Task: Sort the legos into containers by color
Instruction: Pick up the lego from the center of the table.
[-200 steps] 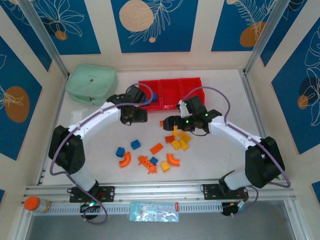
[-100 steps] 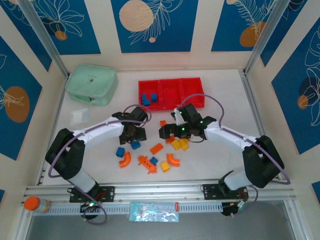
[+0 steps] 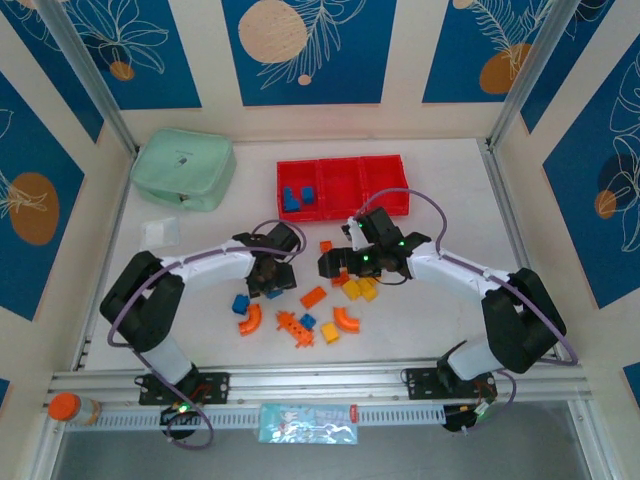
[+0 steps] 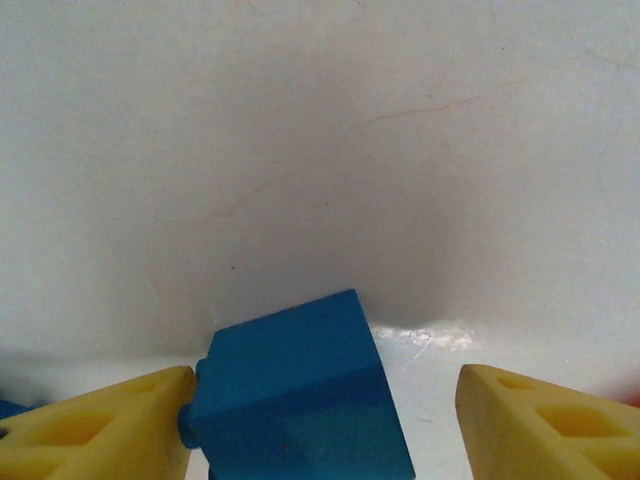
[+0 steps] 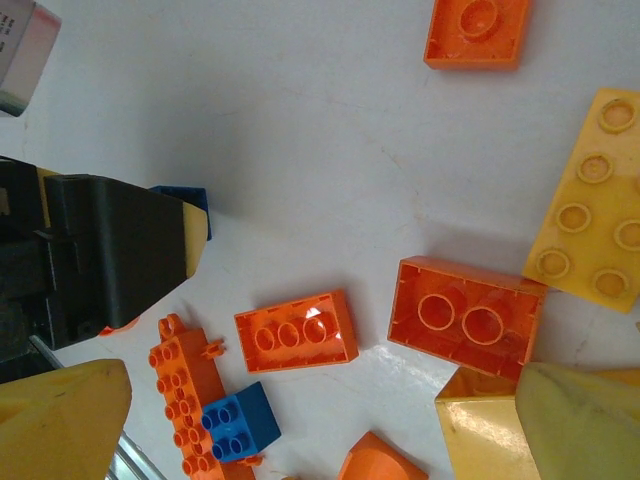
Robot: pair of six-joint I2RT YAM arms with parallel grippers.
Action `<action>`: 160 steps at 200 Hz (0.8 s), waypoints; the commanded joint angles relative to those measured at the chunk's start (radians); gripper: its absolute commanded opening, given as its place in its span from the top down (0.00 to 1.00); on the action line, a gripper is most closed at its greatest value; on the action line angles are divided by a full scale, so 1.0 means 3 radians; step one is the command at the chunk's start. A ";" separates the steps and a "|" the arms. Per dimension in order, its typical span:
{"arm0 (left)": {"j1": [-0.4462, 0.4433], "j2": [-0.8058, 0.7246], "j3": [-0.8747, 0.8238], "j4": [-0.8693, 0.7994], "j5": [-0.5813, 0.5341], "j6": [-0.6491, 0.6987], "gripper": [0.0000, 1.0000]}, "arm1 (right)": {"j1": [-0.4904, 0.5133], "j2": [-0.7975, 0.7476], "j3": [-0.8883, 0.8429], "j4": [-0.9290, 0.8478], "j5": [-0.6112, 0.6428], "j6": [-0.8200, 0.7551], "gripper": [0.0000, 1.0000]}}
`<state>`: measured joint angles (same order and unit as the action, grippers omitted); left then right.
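left fingers (image 4: 90, 425) spread astride blue brick (image 4: 295, 390) | right fingers (image 5: 60, 420) spread above orange brick (image 5: 465, 318)

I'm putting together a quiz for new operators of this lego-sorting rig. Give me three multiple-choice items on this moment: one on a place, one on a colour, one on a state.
1. In which compartment of the red tray do the two blue bricks lie?
A. left
B. middle
C. right

2. What colour is the brick between the fingers of the left gripper?
A. orange
B. blue
C. yellow

3. How does the right gripper stand?
A. shut on an orange brick
B. shut on nothing
C. open

Answers:
1 A: the top view shows both in the leftmost bin.
2 B: the left wrist view shows a blue block between the yellow fingers.
3 C: in the right wrist view its fingers stand wide apart above loose orange bricks.
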<state>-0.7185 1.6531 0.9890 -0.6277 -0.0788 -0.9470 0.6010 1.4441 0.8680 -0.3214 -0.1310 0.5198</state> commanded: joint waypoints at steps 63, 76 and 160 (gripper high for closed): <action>-0.0034 0.0093 0.0107 0.0015 -0.0002 0.0038 0.52 | -0.0037 -0.0031 0.0028 -0.0053 0.0015 -0.0059 0.01; -0.0034 0.0052 0.0145 -0.0025 -0.0027 0.0060 0.53 | -0.0054 -0.0062 0.0044 -0.0073 0.0010 -0.0063 0.01; 0.0019 0.0025 0.0942 -0.0300 -0.0406 0.0608 0.57 | -0.0418 -0.0244 0.0252 -0.0238 -0.0039 -0.0212 0.01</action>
<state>-0.7185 1.6531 1.1618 -0.6731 -0.1364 -0.8562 0.5121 1.3972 0.8948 -0.3622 -0.1303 0.4862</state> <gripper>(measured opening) 0.444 0.991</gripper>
